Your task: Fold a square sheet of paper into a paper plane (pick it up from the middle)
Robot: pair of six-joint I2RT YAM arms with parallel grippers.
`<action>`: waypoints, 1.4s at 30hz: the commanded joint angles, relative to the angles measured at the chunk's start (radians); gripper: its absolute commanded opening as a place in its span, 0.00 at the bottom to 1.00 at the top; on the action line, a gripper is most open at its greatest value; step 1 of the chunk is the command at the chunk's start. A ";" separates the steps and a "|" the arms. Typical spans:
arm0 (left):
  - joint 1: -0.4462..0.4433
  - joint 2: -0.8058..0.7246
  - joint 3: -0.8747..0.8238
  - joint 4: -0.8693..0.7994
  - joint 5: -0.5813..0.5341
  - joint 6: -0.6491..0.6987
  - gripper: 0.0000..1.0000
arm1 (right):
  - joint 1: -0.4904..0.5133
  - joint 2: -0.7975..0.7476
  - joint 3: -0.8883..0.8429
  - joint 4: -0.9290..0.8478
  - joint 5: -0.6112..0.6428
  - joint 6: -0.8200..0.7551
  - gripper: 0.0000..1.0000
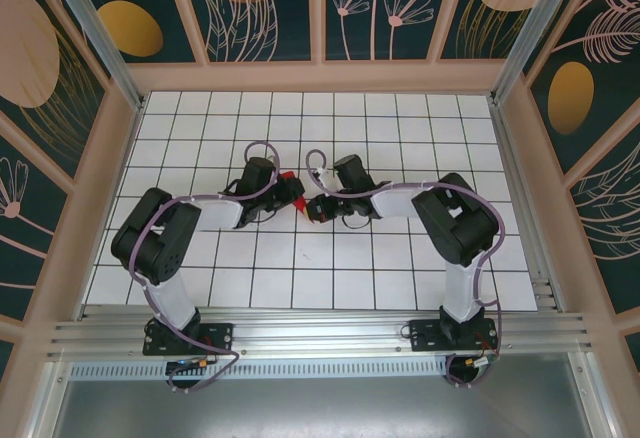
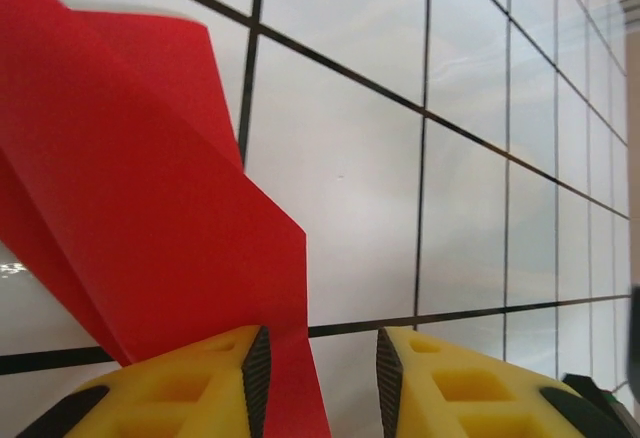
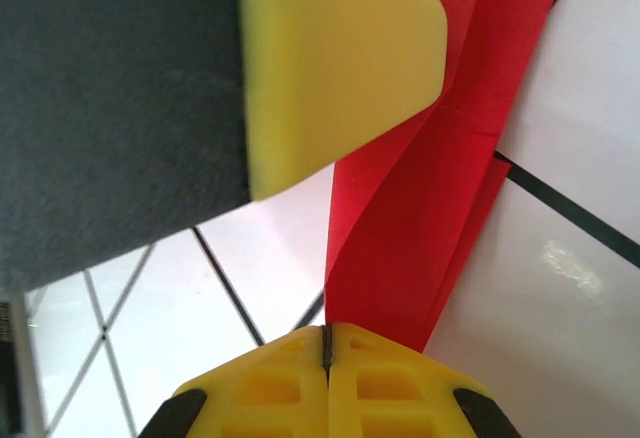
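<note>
Grid table (image 1: 400, 258): right gripper (image 3: 327, 343) pinching red paper (image 3: 420, 228), left gripper (image 2: 322, 363) parted.

No text, label, brand, number or sign can be read. The wall panels (image 1: 270, 8) around the white grid table (image 1: 400, 118) carry plant and oval patterns, no lettering.

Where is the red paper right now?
In the top view the red paper is near the middle of the table, pinched by the shut right hand, with the open left hand alongside.
</note>
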 commanded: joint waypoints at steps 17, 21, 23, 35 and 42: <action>0.007 -0.014 -0.059 0.138 0.099 0.047 0.37 | -0.052 0.102 0.033 0.019 -0.154 0.222 0.00; 0.007 -0.013 -0.060 0.147 0.109 0.053 0.37 | -0.065 0.108 0.024 0.036 -0.161 0.265 0.00; 0.007 -0.015 -0.065 0.153 0.115 0.056 0.37 | -0.074 0.112 0.015 0.053 -0.165 0.296 0.00; 0.006 0.001 -0.083 0.213 0.159 0.050 0.37 | -0.094 0.122 0.004 0.073 -0.183 0.360 0.00; 0.006 0.034 -0.061 0.209 0.176 0.047 0.36 | -0.093 0.135 0.016 0.044 -0.180 0.353 0.00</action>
